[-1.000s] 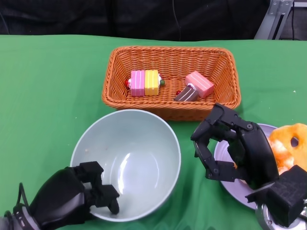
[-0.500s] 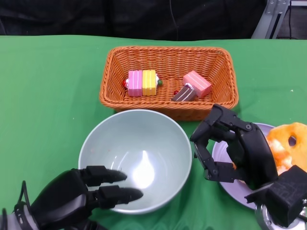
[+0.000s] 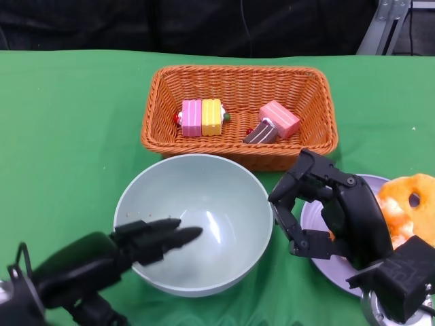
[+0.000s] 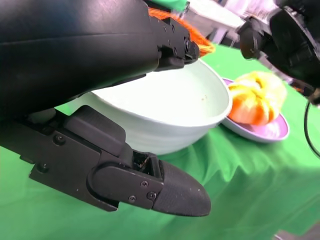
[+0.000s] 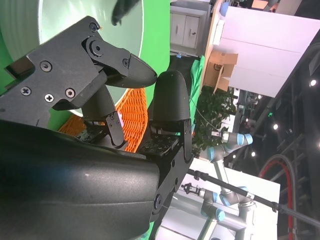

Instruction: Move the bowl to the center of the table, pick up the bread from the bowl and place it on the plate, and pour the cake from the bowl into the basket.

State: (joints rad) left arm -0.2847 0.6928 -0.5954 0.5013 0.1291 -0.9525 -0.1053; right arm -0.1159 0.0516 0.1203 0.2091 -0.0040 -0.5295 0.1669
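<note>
The pale green bowl [image 3: 204, 204] stands empty in the middle of the green table, just in front of the wicker basket [image 3: 238, 81]. In the basket lie a pink and yellow cake [image 3: 202, 117], a pink cake [image 3: 281, 119] and a brown piece [image 3: 262, 134]. The orange bread [image 3: 408, 207] sits on the purple plate [image 3: 331, 269] at the right. My left hand [image 3: 129, 250] is open, its fingers stretched over the bowl's near left rim. My right hand [image 3: 333, 214] is shut over the plate's left edge, holding nothing. The left wrist view shows the bowl [image 4: 165, 110], the plate [image 4: 272, 131] and the bread [image 4: 255, 97].
The basket's front wall [image 3: 231, 153] nearly touches the bowl's far rim. Green cloth [image 3: 61, 136] lies bare to the left of the bowl and basket. The right wrist view shows the bowl [image 5: 60, 15] and a strip of the basket [image 5: 134, 117] past my fingers [image 5: 100, 65].
My left hand has let go of the bowl's near rim and straightened its fingers. The bowl has settled flat and shifted a little to the right. The right hand has barely moved.
</note>
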